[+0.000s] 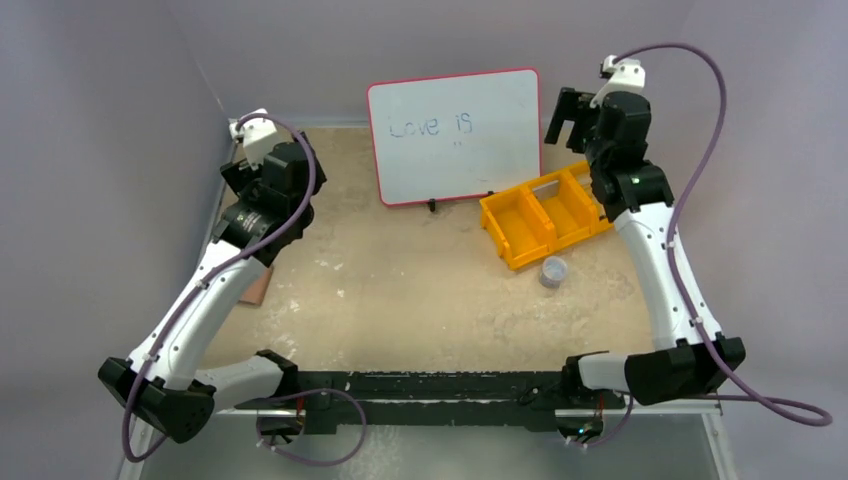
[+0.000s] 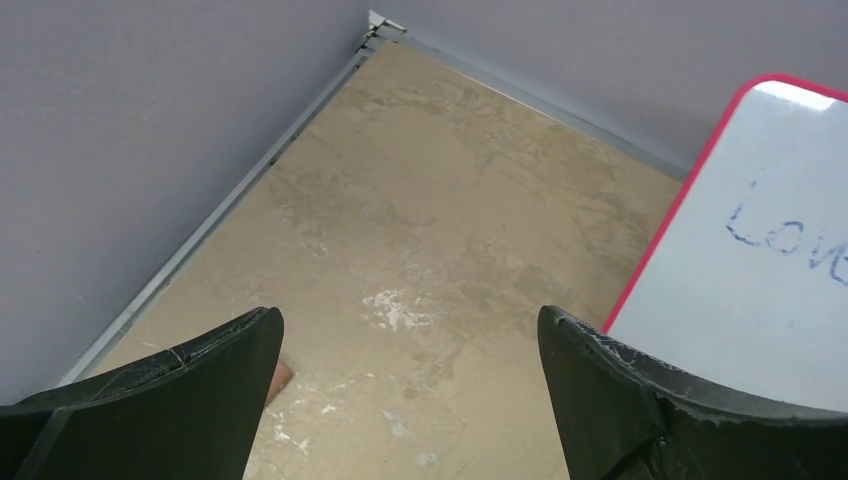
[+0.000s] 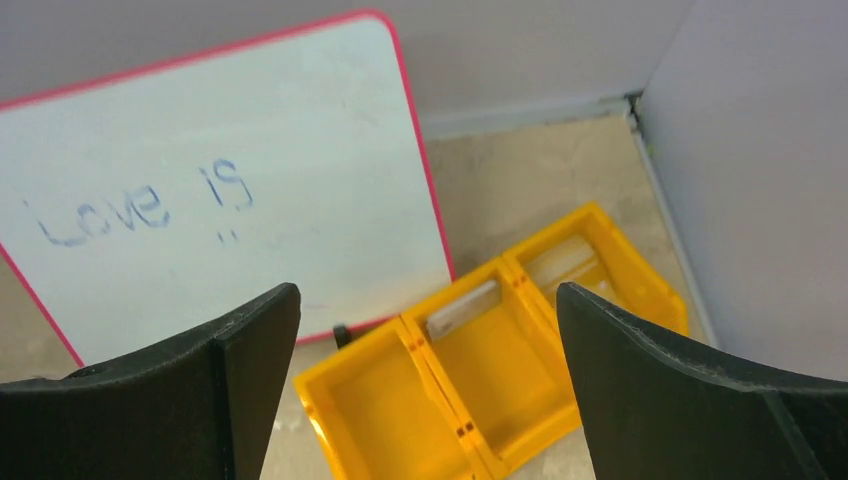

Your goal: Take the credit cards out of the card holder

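Top external: both arms raised, jaws of both spread wide, holding nothing.
Whiteboard [image 1: 455, 135] reads "Love is" in blue marker. Left gripper [image 2: 410, 335] hangs over the far-left corner, right gripper [image 3: 428, 305] above the orange tray [image 3: 480, 370]. A brown edge, seemingly the card holder [image 1: 256, 288], shows beneath the left arm [image 1: 200, 300]; cards cannot be made out.

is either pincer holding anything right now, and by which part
Nothing is held. The black left pincer and the black right pincer both stand wide open, with nothing between their fingers.
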You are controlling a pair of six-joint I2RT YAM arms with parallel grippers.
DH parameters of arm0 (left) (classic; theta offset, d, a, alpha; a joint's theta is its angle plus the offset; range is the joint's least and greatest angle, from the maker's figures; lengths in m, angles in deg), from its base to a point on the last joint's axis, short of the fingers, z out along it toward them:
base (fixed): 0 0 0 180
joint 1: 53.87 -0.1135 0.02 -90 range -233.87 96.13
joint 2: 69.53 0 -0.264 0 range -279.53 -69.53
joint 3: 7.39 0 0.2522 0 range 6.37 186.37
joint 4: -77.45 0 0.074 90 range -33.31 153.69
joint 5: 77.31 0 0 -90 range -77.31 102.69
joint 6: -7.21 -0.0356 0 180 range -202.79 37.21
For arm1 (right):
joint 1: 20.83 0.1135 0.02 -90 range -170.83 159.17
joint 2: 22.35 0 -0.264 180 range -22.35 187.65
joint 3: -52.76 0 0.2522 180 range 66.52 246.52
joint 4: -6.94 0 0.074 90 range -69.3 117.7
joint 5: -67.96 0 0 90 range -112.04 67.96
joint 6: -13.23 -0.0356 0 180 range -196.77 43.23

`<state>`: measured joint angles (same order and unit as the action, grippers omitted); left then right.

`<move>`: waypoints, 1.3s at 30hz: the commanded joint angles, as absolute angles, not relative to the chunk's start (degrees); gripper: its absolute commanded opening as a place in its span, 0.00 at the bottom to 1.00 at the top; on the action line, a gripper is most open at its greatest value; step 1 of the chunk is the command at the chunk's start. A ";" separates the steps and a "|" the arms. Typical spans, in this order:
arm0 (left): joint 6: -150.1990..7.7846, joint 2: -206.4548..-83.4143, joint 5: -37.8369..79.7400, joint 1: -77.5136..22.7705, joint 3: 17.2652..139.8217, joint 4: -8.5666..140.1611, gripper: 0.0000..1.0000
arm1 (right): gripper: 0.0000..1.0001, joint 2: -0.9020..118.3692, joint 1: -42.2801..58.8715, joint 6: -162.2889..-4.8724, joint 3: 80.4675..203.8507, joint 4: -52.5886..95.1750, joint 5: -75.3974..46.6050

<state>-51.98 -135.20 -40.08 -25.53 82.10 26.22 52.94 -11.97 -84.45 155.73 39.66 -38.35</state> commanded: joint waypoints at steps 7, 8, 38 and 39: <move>-48.68 -135.23 -36.15 -35.81 80.40 27.97 1.00 | 1.00 49.78 -13.02 -91.47 137.92 37.13 -34.24; -48.32 -135.13 -35.22 -36.73 80.03 28.11 1.00 | 1.00 49.81 -13.16 -91.86 136.30 36.91 -33.36; -39.75 -130.60 -9.57 -44.02 64.92 32.18 0.98 | 0.94 73.85 -6.68 -95.94 134.46 30.61 -0.04; -39.75 -130.24 -10.08 -44.03 64.94 32.02 0.98 | 0.93 74.40 -6.26 -95.97 134.92 30.69 0.13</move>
